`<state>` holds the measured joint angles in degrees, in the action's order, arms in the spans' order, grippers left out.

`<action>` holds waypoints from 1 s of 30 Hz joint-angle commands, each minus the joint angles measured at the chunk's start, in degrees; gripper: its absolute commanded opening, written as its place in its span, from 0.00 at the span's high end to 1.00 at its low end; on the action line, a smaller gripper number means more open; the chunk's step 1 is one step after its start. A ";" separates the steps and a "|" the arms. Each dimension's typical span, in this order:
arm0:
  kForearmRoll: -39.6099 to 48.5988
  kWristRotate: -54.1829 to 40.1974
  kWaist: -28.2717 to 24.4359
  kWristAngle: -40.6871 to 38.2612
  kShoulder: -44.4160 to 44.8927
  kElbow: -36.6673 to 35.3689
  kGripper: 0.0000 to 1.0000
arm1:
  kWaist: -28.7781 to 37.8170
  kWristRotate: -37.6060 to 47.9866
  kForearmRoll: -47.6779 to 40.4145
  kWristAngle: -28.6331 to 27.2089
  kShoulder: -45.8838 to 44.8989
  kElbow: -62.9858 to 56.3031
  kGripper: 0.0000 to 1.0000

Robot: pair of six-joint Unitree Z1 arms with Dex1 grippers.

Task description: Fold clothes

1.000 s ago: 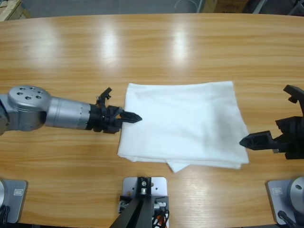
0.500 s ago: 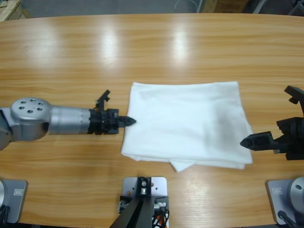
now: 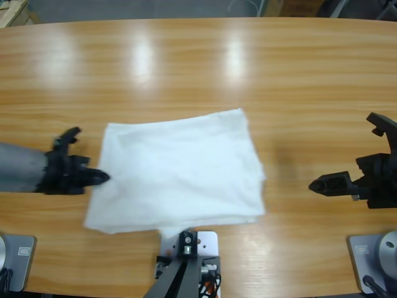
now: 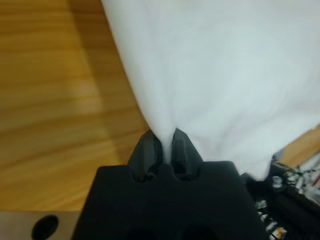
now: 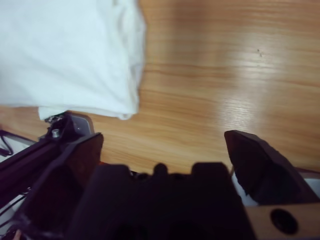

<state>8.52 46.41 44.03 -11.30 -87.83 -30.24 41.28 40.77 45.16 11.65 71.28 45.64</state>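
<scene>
The clothes are one folded white T-shirt lying flat on the wooden table, left of the middle, slightly skewed. Its near edge stops well short of the table's front edge. My left gripper is shut on the shirt's left edge. In the left wrist view the cloth is pinched between the two jaws of the left gripper. My right gripper hovers at the right, a hand's width from the shirt's right edge, touching nothing. In the right wrist view, the right gripper stands open and the shirt lies at the upper left.
Wood grain with bright light reflections covers the far half of the table. A strip of bare wood separates the shirt from the right gripper. Beyond the far edge, a wooden crate corner shows at the top left.
The left gripper has drawn back to the left, dragging the shirt with it leftward and toward the front edge. The right arm has barely moved, so the gap to the shirt has widened.
</scene>
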 commanded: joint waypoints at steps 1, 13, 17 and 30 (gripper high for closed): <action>22.84 -6.85 -9.07 5.99 11.52 -6.61 1.00 | -0.61 -0.26 -2.93 1.54 1.82 -2.24 0.00; 50.79 -14.91 -14.06 14.55 15.23 -27.16 1.00 | -0.61 0.50 -5.20 1.89 1.40 -4.81 0.00; 55.75 -16.19 -13.50 14.50 13.40 -31.83 1.00 | -0.61 0.66 -5.96 1.89 1.82 -5.04 0.00; 64.13 -16.77 -9.05 16.47 4.35 -41.96 1.00 | -0.59 0.71 -8.49 2.85 2.55 -7.46 0.00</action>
<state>70.17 30.84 34.35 3.27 -80.61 -72.92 41.27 40.90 38.10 13.33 71.77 40.52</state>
